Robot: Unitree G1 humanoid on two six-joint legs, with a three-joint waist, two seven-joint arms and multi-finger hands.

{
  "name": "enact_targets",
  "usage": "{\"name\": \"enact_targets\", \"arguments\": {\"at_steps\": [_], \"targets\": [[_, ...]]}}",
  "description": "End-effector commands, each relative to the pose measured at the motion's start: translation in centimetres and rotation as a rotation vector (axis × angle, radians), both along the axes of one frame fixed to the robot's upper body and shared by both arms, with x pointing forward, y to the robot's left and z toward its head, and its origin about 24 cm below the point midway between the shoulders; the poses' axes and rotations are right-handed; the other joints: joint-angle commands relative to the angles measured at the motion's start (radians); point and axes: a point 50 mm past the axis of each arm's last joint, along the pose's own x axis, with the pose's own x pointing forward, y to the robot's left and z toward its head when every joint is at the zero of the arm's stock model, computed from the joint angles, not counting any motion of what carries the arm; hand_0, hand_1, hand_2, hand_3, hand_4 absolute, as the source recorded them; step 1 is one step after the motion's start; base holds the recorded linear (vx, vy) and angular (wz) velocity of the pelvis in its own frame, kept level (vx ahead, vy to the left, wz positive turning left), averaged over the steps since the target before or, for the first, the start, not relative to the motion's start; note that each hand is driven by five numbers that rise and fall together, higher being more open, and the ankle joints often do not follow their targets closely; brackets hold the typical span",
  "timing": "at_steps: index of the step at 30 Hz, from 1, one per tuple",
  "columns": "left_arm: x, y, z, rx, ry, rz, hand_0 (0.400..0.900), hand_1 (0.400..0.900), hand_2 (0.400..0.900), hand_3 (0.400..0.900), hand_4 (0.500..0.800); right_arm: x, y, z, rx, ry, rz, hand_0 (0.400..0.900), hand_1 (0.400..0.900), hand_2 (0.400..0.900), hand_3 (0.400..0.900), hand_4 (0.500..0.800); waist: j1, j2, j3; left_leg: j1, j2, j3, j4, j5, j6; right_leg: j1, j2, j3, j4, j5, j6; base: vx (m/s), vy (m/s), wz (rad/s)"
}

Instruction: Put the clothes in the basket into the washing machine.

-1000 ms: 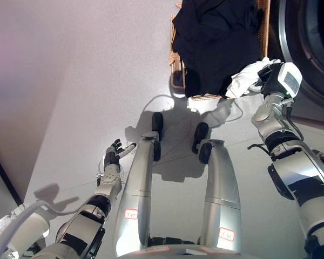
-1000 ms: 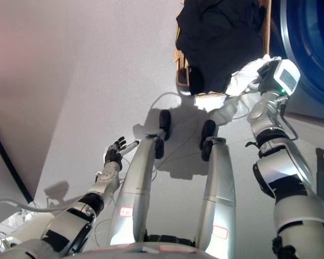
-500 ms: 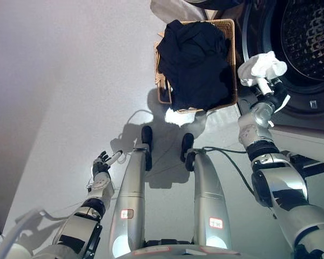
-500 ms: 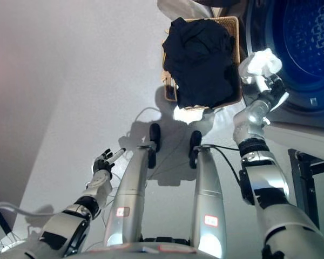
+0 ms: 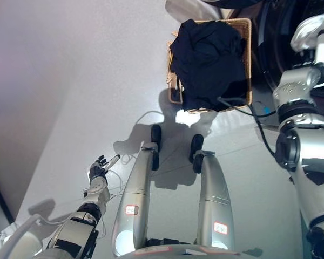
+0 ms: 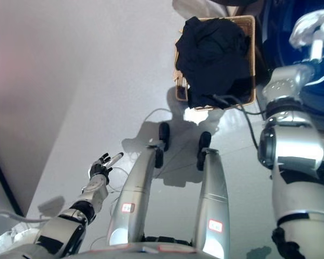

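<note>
A wicker basket (image 5: 248,38) stands on the floor ahead of me, heaped with dark clothes (image 5: 208,59). Right of it is the washing machine (image 5: 267,59), its dark round opening facing me. My right arm reaches up to that opening. At its end my right hand (image 5: 319,36) is shut on a white cloth (image 5: 309,28), which covers most of the hand at the view's top right edge. My left hand (image 5: 99,171) hangs low on the left, away from the basket, open with straight fingers and nothing in it.
A grey shadow (image 5: 184,7) lies behind the basket at the top edge. A light wall (image 5: 38,81) runs along the left. Grey floor (image 5: 97,108) stretches between the wall and the basket.
My right hand has carried the white cloth from the basket's front corner up and right to the machine's opening. The view has shifted. My left hand stays low.
</note>
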Motion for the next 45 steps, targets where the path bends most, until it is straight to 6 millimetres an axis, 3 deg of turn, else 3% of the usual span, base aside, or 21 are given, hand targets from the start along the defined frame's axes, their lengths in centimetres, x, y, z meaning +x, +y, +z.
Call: {"name": "enact_targets", "arguments": {"at_steps": [1, 7, 8, 9, 10, 11, 12, 19, 25, 28, 31, 35, 36, 37, 38, 41, 45], "targets": [[-4.1, 0.0, -2.7, -0.003, 0.116, 0.026, 0.9, 0.9, 0.9, 0.9, 0.8, -3.3, -4.1, 4.1, -0.179, -0.051, -0.188, 0.4, 0.4, 0.4, 0.4, 0.5, -0.005, 0.101, -0.069, -0.007, -0.022, 0.016, 0.002, -0.083, -0.02, -0.041, 0.031, 0.042, 0.012, -0.027, 0.038, 0.05, -0.056, 0.06], [-4.4, -0.6, -2.9, -0.01, 0.109, 0.022, 0.9, 0.9, 0.9, 0.9, 0.8, -4.3, -4.6, 6.7, -0.301, 0.012, -0.264, 0.4, 0.4, 0.4, 0.4, 0.5, -0.002, 0.123, -0.063, -0.058, -0.031, 0.034, 0.071, -0.103, -0.022, -0.11, 0.02, 0.058, 0.103, -0.048, 0.039, 0.03, -0.044, 0.04], [-4.5, -0.7, -3.0, -0.012, 0.108, 0.025, 0.9, 0.9, 0.9, 0.9, 0.8, -4.3, -4.4, 7.1, -0.323, 0.011, -0.264, 0.573, 0.573, 0.573, 0.573, 0.604, -0.003, 0.124, -0.063, -0.062, -0.031, 0.035, 0.074, -0.103, -0.023, -0.116, 0.019, 0.061, 0.109, -0.049, 0.039, 0.02, -0.041, 0.03], [-4.6, -0.8, -3.1, -0.015, 0.111, 0.025, 0.9, 0.9, 0.9, 0.9, 0.8, -4.4, -4.4, 7.4, -0.346, 0.015, -0.268, 0.631, 0.631, 0.631, 0.631, 0.639, -0.004, 0.124, -0.062, -0.066, -0.031, 0.037, 0.078, -0.103, -0.024, -0.12, 0.018, 0.063, 0.114, -0.049, 0.04, 0.01, -0.041, 0.05], [-4.6, -0.8, -3.1, -0.016, 0.11, 0.025, 0.9, 0.9, 0.9, 0.9, 0.8, -4.5, -4.5, 7.7, -0.356, 0.01, -0.276, 0.851, 0.851, 0.851, 0.851, 0.771, -0.005, 0.126, -0.062, -0.069, -0.033, 0.039, 0.079, -0.103, -0.025, -0.125, 0.018, 0.064, 0.119, -0.05, 0.04, 0.01, -0.038, 0.04], [-4.6, -0.9, -3.1, -0.017, 0.108, 0.024, 0.9, 0.9, 0.9, 0.9, 0.8, -4.6, -4.5, 8.0, -0.373, 0.013, -0.281, 0.851, 0.851, 0.851, 0.851, 0.771, -0.005, 0.126, -0.061, -0.071, -0.034, 0.039, 0.082, -0.102, -0.026, -0.129, 0.019, 0.065, 0.126, -0.051, 0.041, 0.01, -0.038, 0.05], [-4.7, -1.1, -3.2, -0.02, 0.11, 0.019, 0.9, 0.9, 0.9, 0.9, 0.8, -4.6, -4.5, 8.2, -0.38, 0.007, -0.281, 0.9, 0.9, 0.9, 0.9, 0.8, -0.006, 0.128, -0.059, -0.074, -0.035, 0.04, 0.087, -0.102, -0.026, -0.134, 0.019, 0.066, 0.135, -0.052, 0.04, 0.01, -0.034, 0.03], [-5.1, -1.2, -3.4, -0.017, 0.124, 0.018, 0.9, 0.9, 0.9, 0.9, 0.8, -4.9, -4.6, 8.5, -0.382, -0.001, -0.311, 0.9, 0.9, 0.9, 0.9, 0.8, -0.008, 0.125, -0.064, -0.087, -0.04, 0.038, 0.099, -0.102, -0.03, -0.15, 0.019, 0.067, 0.152, -0.06, 0.038, 0.0, -0.014, 0.02], [-4.8, -1.3, -3.3, -0.024, 0.117, 0.033, 0.9, 0.9, 0.9, 0.9, 0.8, -3.1, -2.6, 6.5, -0.411, -0.008, -0.22, 0.9, 0.9, 0.9, 0.9, 0.8, -0.018, 0.111, -0.066, -0.078, -0.038, 0.031, 0.088, -0.096, -0.032, -0.137, 0.024, 0.063, 0.139, -0.053, 0.035, 0.0, 0.0, 0.0], [-4.7, -1.1, -3.3, -0.03, 0.123, 0.06, 0.9, 0.9, 0.9, 0.9, 0.8, -1.6, -0.3, 4.3, -0.416, -0.022, -0.145, 0.9, 0.9, 0.9, 0.9, 0.8, -0.034, 0.098, -0.062, -0.053, -0.033, 0.028, 0.057, -0.092, -0.032, -0.109, 0.028, 0.059, 0.105, -0.048, 0.03, -0.02, 0.014, -0.07], [-4.7, -0.9, -3.3, -0.04, 0.134, 0.088, 0.9, 0.9, 0.9, 0.9, 0.8, -0.3, 3.3, 1.2, -0.47, -0.022, -0.047, 0.9, 0.9, 0.9, 0.9, 0.8, -0.055, 0.083, -0.053, -0.004, -0.026, 0.025, 0.014, -0.088, -0.029, -0.055, 0.037, 0.052, 0.054, -0.035, 0.026, -0.03, 0.034, -0.12], [-5.1, -0.7, -3.6, -0.054, 0.16, 0.119, 0.9, 0.9, 0.9, 0.9, 0.8, -0.2, 6.9, -5.4, -0.547, 0.075, 0.071, 0.9, 0.9, 0.9, 0.9, 0.8, -0.084, 0.058, -0.054, 0.093, -0.022, 0.012, -0.065, -0.079, -0.026, 0.055, 0.049, 0.04, -0.041, -0.012, 0.024, -0.01, 0.042, -0.12], [-5.2, -0.6, -3.7, -0.051, 0.164, 0.12, 0.9, 0.9, 0.9, 0.9, 0.8, -0.2, 7.1, -5.6, -0.546, 0.08, 0.072, 0.9, 0.9, 0.9, 0.9, 0.8, -0.085, 0.057, -0.051, 0.106, -0.022, 0.011, -0.074, -0.076, -0.026, 0.069, 0.05, 0.038, -0.05, -0.009, 0.024, 0.01, 0.048, -0.08], [-5.2, -0.9, -3.8, -0.062, 0.169, 0.111, 0.9, 0.9, 0.9, 0.9, 0.8, -0.5, 7.8, -8.2, -0.608, 0.159, 0.116, 0.9, 0.9, 0.9, 0.9, 0.8, -0.093, 0.048, -0.049, 0.149, -0.022, 0.007, -0.098, -0.078, -0.025, 0.116, 0.055, 0.036, -0.08, -0.007, 0.027, 0.01, 0.038, -0.1], [-5.3, -0.5, -3.8, -0.052, 0.178, 0.113, 0.9, 0.9, 0.9, 0.9, 0.8, -0.9, 8.1, -9.3, -0.617, 0.182, 0.127, 0.9, 0.9, 0.9, 0.9, 0.8, -0.097, 0.041, -0.052, 0.167, -0.023, 0.001, -0.107, -0.074, -0.023, 0.14, 0.057, 0.03, -0.1, 0.001, 0.027, 0.01, 0.057, -0.12], [-6.1, -0.7, -4.3, -0.069, 0.21, 0.106, 0.9, 0.9, 0.9, 0.9, 0.8, -2.7, 9.7, -16.7, -0.652, 0.38, 0.282, 0.9, 0.9, 0.9, 0.9, 0.8, -0.106, 0.017, -0.056, 0.282, -0.019, -0.01, -0.164, -0.075, -0.02, 0.272, 0.064, 0.015, -0.187, 0.018, 0.035, 0.02, 0.072, -0.12], [-7.2, -0.5, -4.9, -0.048, 0.257, 0.052, 0.9, 0.9, 0.9, 0.9, 0.8, -6.6, 9.0, -25.3, -0.721, 0.744, 0.416, 0.9, 0.9, 0.9, 0.9, 0.8, -0.106, -0.006, -0.075, 0.469, -0.02, -0.025, -0.261, -0.072, -0.019, 0.478, 0.066, -0.014, -0.323, 0.048, 0.055, 0.03, 0.089, 0.03]]}}
